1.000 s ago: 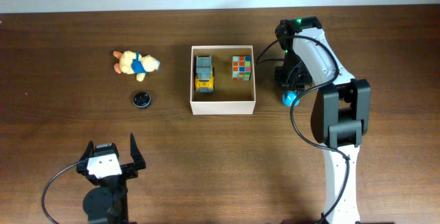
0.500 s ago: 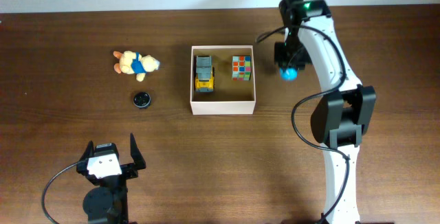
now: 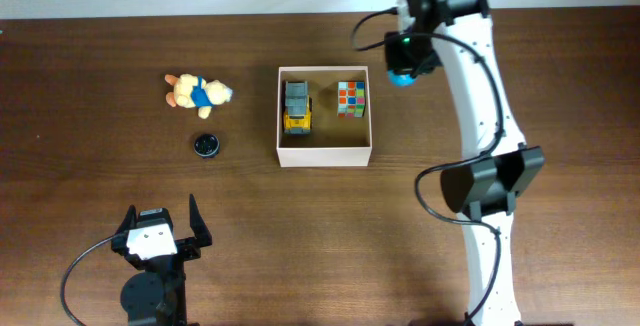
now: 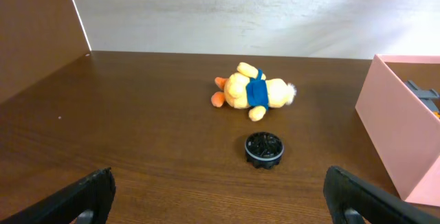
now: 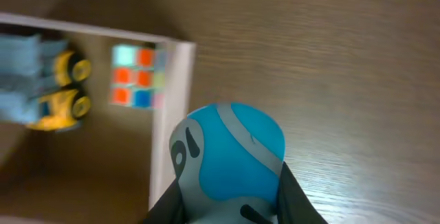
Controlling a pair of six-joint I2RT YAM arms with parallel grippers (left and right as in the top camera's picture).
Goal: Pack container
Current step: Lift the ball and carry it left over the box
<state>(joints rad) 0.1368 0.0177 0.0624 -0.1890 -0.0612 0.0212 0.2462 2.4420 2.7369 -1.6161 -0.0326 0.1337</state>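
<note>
Square pale cream cardboard container (image 3: 325,156), thin-walled, sat mid-way on the dark woodgrain table (image 3: 100,186), with a grey-yellow toy truck (image 3: 297,106) and a multicoloured puzzle cube (image 3: 350,98) inside. Right gripper (image 3: 403,61) clamped a smooth blue ball with grey markings (image 5: 230,155) just outside the container's right wall, by the far corner. Fuzzy yellow plush in a blue top (image 3: 197,92) and a ribbed black round cap (image 3: 206,145) lay to the left. Left gripper (image 4: 220,203) was spread wide, empty

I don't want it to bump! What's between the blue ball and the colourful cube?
Only the container's thin wall, seen in the right wrist view between the blue ball and the puzzle cube.
</note>
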